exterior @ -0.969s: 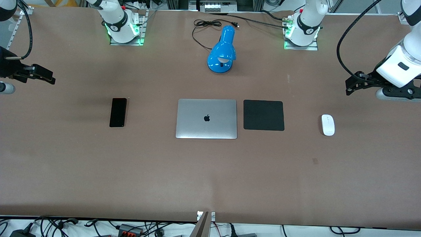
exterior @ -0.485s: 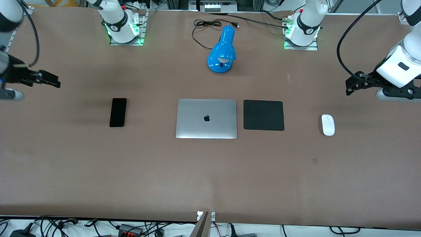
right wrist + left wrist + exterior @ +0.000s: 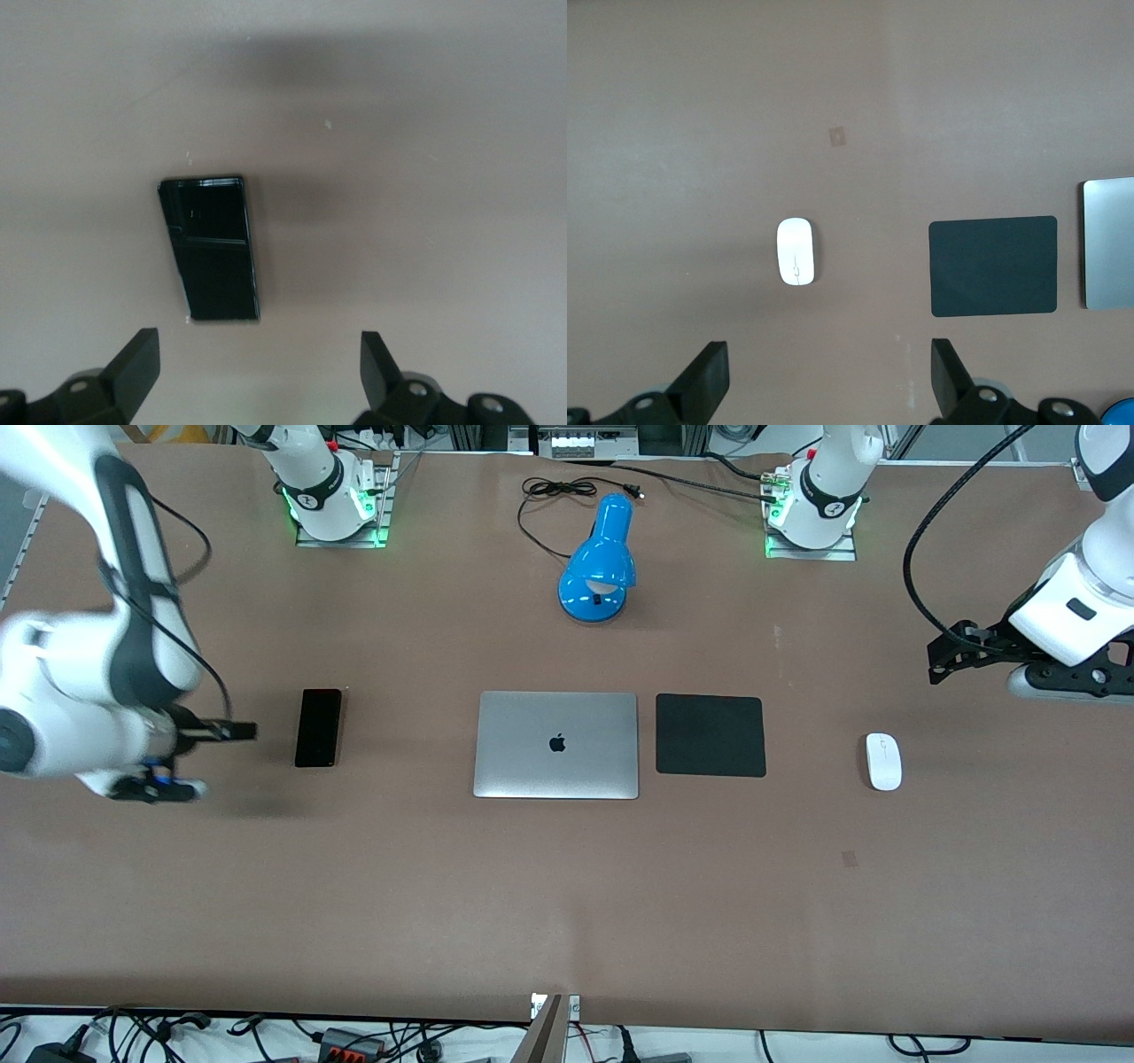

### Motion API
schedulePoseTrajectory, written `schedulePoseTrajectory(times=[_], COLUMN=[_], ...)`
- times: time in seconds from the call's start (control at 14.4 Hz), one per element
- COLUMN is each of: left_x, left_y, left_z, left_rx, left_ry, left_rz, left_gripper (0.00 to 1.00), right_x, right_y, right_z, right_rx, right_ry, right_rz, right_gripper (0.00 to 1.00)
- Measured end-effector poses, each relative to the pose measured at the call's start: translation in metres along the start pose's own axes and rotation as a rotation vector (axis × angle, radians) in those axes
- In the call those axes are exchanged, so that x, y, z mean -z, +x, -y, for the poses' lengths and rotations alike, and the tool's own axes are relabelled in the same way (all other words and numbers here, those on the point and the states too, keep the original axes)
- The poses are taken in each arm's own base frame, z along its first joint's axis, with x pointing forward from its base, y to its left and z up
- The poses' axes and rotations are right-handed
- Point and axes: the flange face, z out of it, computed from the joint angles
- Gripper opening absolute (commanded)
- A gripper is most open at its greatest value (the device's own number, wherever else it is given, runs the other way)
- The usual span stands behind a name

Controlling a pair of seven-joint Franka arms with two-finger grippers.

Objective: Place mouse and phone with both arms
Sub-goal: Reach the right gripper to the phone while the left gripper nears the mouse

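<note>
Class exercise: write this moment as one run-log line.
right gripper: open, beside phone | left gripper: open, above table near mouse | phone, mouse: lying on table, ungrasped

Phone (image 3: 211, 250) flat on table (image 3: 425, 177), pincer (image 3: 257, 372) spread.

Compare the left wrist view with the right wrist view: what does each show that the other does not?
Only the left wrist view shows the mouse, the black mouse pad beside it, an edge of the laptop and a sliver of the blue lamp. Only the right wrist view shows the phone, lying flat by itself. Both show bare brown table and their own arm's open fingers: the left gripper up over the table by the mouse, the right gripper over the table beside the phone.
</note>
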Motion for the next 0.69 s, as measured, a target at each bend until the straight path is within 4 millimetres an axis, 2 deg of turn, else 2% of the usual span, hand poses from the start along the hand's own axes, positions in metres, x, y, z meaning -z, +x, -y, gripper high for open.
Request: schedulePoseTrajectory(times=[0.14,0.28,0.55,0.69], left_x=[-0.011,-0.027,-0.095,-0.127], left_y=[0.004,0.01,0.028,0.033], left_z=[0.003,0.011,0.045,0.057], left_rx=[0.005,0.019,0.07,0.088], left_ry=[-0.001,-0.002,-0.013,-0.02], left_rz=[0.019,0.047,0.161,0.214], left_gripper=[1.0,1.0,1.0,1.0], right_x=[-0.039,-0.055,-0.096,-0.108], right_y=[0.014,0.016,0.01,0.006], right_z=[0.003,0.007,0.029,0.034], right_rx=[-0.004,-0.002,0.019,0.015], right_ry=[0.015,0.017,0.008,0.004], right_rz=[0.03,0.039,0.018,0.031], right_gripper=[1.0,1.0,1.0,1.0])
